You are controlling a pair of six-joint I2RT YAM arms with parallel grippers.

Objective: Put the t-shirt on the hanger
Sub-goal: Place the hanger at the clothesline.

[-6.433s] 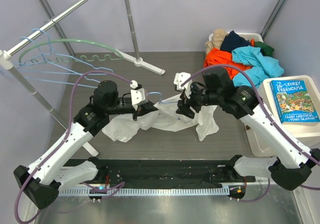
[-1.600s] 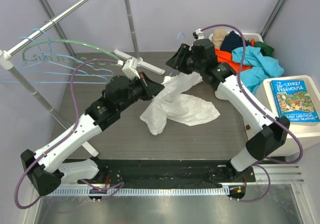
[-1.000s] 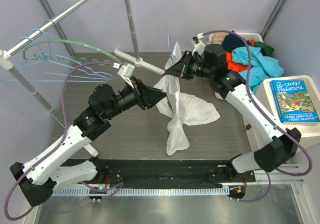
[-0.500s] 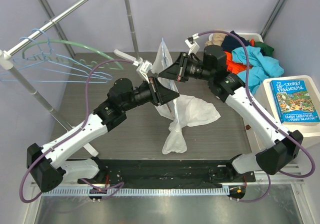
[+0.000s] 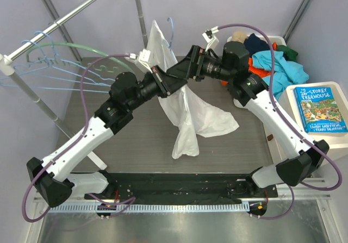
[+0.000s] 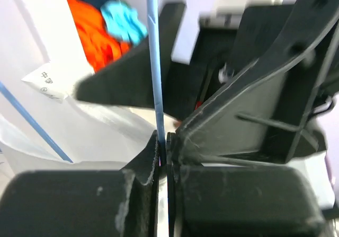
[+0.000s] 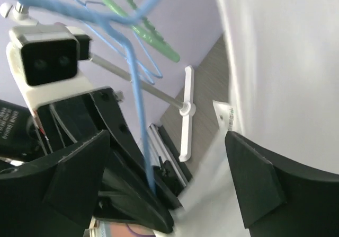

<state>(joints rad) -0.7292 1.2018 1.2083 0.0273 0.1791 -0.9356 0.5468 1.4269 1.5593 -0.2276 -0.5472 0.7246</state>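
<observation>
The white t-shirt (image 5: 182, 112) hangs on a light-blue wire hanger (image 5: 172, 31) held high over the table, its lower part still resting on the tabletop. My left gripper (image 5: 165, 88) is shut on the hanger's wire, which shows as a blue line (image 6: 154, 62) pinched between its fingertips (image 6: 151, 152). My right gripper (image 5: 176, 73) is right beside it, open. In the right wrist view its fingers (image 7: 79, 178) stand wide apart around the blue wire (image 7: 139, 120), without touching it, with the t-shirt's white cloth (image 7: 286, 62) to the right.
A clothes rail (image 5: 65, 17) at the left carries several light-blue hangers (image 5: 60, 82) and a pale-green one (image 5: 81, 46). The rack's pole (image 5: 140, 20) and white foot (image 5: 157, 69) stand behind. A bin of orange and turquoise garments (image 5: 266, 63) and a book (image 5: 319, 108) are at the right.
Both arms have risen and moved back, the right one also to the left, lifting the hanger and t-shirt. The shirt now hangs stretched from the hanger, with less of it on the table.
</observation>
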